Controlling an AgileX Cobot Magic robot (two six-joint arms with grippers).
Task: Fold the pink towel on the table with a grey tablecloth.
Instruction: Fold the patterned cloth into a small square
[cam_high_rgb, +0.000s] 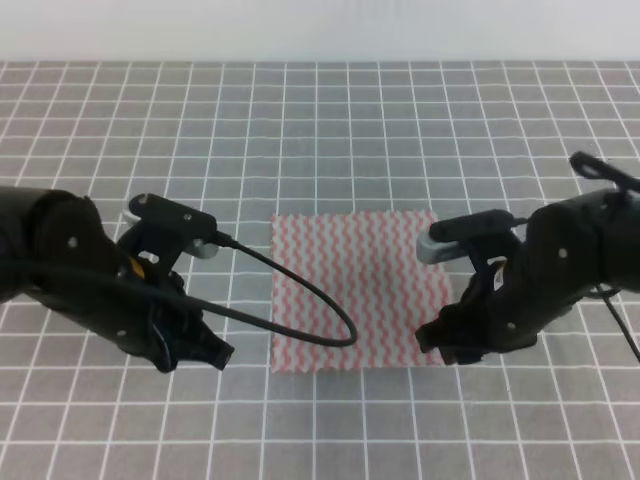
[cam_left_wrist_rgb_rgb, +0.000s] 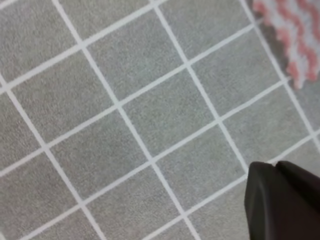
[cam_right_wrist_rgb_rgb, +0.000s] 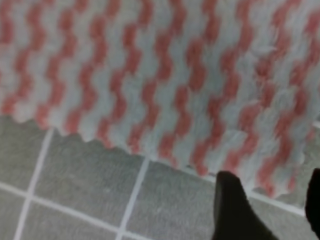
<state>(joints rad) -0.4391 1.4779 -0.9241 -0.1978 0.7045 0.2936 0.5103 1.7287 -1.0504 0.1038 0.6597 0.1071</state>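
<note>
still flat, two pincers out of step: where this fold could slip

left first. the left pincer (cam_high_rgb: 205, 352) hangs low over the table with a grey tablecloth (cam_high_rgb: 330, 120), and the pink towel (cam_high_rgb: 355, 290) lies off to its right, near but apart, with bare grid between. in the left wrist view only a dark corner of one finger (cam_left_wrist_rgb_rgb: 280, 200) shows, so i cannot tell how wide this pincer stands. just a frayed corner of the towel (cam_left_wrist_rgb_rgb: 290, 35) shows at the far upper right of that view. a black cable (cam_high_rgb: 300, 300) loops from this arm across the towel's near left part; if the arm moves in, the cable may drag or ruck the cloth.

the towel itself lies spread and unfolded, its near edge running between the two pincers.

rightward, the right pincer (cam_high_rgb: 440, 345) sits at the towel's near right corner. in the right wrist view two dark fingers (cam_right_wrist_rgb_rgb: 232, 210) stand well apart with a gap between them, holding nothing, and the towel's frayed edge (cam_right_wrist_rgb_rgb: 150, 145) lies just ahead of them. the risks as i judge them: the right side grips while the left is off the cloth, so the fold goes up skewed; or the tips close on the tablecloth along with the thin towel.
</note>
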